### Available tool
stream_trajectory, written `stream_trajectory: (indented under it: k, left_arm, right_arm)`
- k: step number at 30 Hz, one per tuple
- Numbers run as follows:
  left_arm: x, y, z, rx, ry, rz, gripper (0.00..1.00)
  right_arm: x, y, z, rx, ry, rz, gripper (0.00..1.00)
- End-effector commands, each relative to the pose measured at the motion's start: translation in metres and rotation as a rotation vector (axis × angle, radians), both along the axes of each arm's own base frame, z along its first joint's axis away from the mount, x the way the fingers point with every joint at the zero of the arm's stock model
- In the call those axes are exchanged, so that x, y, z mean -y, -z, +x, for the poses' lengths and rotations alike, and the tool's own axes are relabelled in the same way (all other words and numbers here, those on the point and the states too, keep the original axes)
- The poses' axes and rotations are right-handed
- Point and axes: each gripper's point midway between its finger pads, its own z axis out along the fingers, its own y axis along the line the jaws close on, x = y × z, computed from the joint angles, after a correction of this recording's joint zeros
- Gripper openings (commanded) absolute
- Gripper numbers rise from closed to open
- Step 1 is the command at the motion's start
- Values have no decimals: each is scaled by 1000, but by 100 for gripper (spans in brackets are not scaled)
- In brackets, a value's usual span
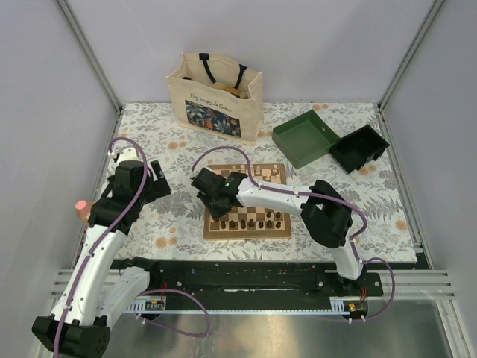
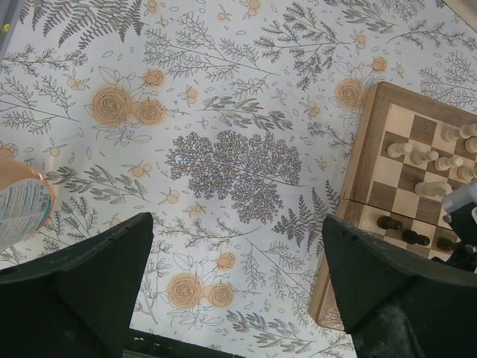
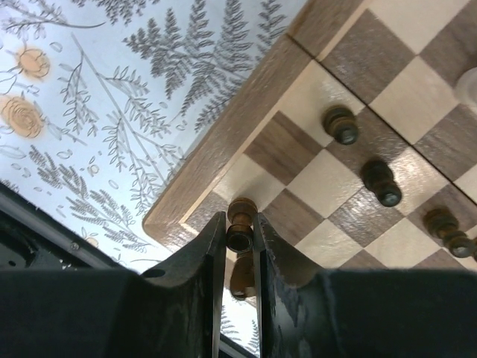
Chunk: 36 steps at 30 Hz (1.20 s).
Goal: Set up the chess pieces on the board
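White panelled walls close in a table spread with a pale cloth printed with grey ferns and orange flowers [image 1: 373,216]. At its far side stand a cream fabric tote bag with a dark floral print [image 1: 216,93], a flat green box [image 1: 302,138] and a black box [image 1: 359,148]. Near the middle lies the square wooden chessboard [image 1: 246,236], tan and dark brown checks inside a mid-brown border. By my reading the setup is partly done. Small pale cream chess pieces [image 2: 421,156] and dark brown ones [image 2: 406,235] already stand on it, bunched on either side of the middle fold at the left edge. The top view hints at more dark figures on the near rows, too small to say whether any rank is correct. The right wrist view shows 4 dark figures [image 3: 380,183] upright in a line a little in from the border. The right pincer [image 3: 238,221] reaches over the near left corner, its 2 fingers almost together and clamped on 1 dark brown wooden chess piece [image 3: 241,210], which is held upright above the squares nearest that corner. Whether its base touches the wood I cannot tell. What seems left is to release it there and sort the bunched figures into ranks. The left pincer [image 2: 237,231] is spread wide and grips nothing, hanging over the cloth just beside the chessboard's left edge.
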Motion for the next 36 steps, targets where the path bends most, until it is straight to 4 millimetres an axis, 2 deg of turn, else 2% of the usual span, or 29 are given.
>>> stream_trajectory:
  k: [1, 10, 17, 25, 28, 33, 36]
  left_arm:
    - [-7, -12, 6, 62, -38, 0, 99]
    - [-8, -14, 6, 73, -46, -6, 99]
    - [-7, -13, 6, 69, -39, -11, 99]
    - [-5, -13, 6, 68, -32, -14, 99]
    - [-6, -12, 6, 66, -32, -14, 99]
    - [-6, -12, 6, 66, -35, -14, 99]
    - [-5, -12, 6, 64, -32, -16, 99]
  right_arm:
    - [-18, -33, -13, 8, -35, 92, 20]
    - [-24, -26, -29, -10, -60, 80, 21]
    - [-21, -22, -28, 1, -50, 65, 22]
    - [-21, -18, -28, -4, -53, 59, 31]
    - [-21, -22, -29, -1, -56, 66, 37]
    - [-23, -32, -28, 6, -60, 86, 41]
    - [-23, -46, -26, 30, -62, 110, 43]
